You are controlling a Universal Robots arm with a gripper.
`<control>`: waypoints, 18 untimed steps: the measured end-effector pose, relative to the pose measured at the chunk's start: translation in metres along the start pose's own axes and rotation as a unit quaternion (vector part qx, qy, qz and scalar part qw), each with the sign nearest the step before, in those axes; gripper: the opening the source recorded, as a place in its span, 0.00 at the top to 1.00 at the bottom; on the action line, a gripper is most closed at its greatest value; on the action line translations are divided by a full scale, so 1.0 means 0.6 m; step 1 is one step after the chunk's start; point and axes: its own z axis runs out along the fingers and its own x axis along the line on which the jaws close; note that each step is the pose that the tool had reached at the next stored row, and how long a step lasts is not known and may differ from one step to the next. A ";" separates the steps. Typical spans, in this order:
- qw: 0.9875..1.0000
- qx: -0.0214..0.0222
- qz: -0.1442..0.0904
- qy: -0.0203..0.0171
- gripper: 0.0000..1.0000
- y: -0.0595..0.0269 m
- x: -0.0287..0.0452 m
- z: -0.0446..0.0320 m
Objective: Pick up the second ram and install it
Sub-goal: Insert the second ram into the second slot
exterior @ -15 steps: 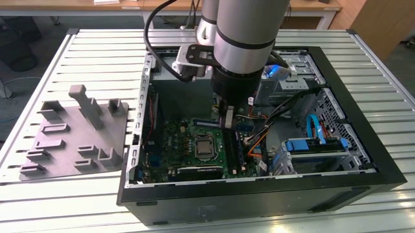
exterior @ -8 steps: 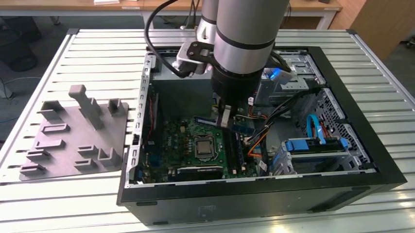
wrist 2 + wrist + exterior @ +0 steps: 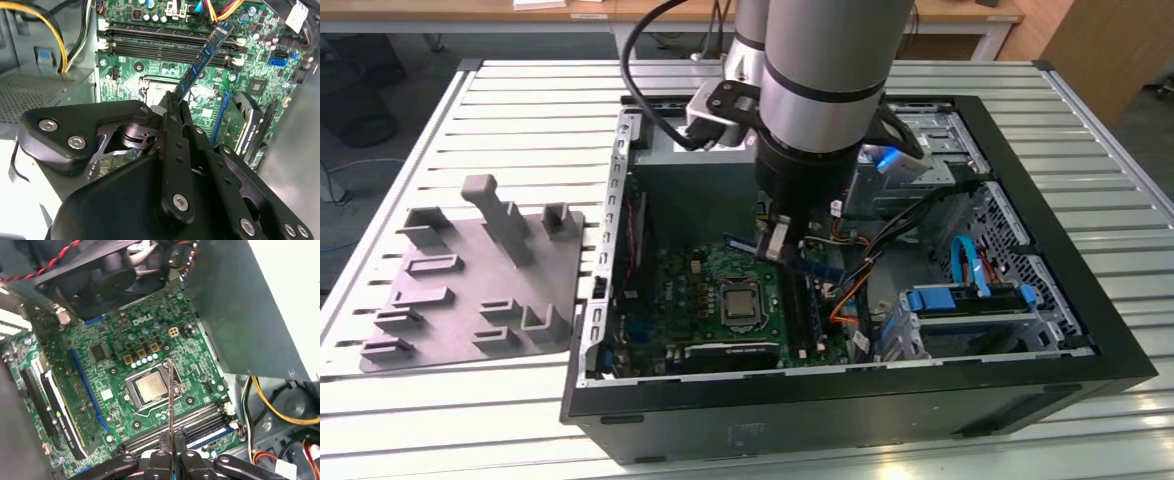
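second ram [image 3: 202,60] is clamped near its middle in the gripper [image 3: 173,104], fingers closed on it. The rest of the stick pokes out over the motherboard [image 3: 150,70]. It isn't seated and is clear of the memory slots [image 3: 170,47].

In the exterior view the gripper is inside the PC case [image 3: 854,400]. CPU socket [image 3: 740,305] is at 7 o'clock of it, slots roughly 5 o'clock. Grey fixture tray [image 3: 474,280] is at 9 o'clock of the case.

My read: square the long edge to the slot, match the notch, press evenly. No side load, the thin board looks likely to flex.
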 end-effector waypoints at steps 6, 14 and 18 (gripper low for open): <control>0.999 0.002 0.042 -0.001 0.86 0.000 0.000 0.000; 0.995 0.004 0.096 -0.003 0.86 0.000 0.000 0.001; 0.992 0.005 0.127 -0.004 0.86 0.000 0.000 0.001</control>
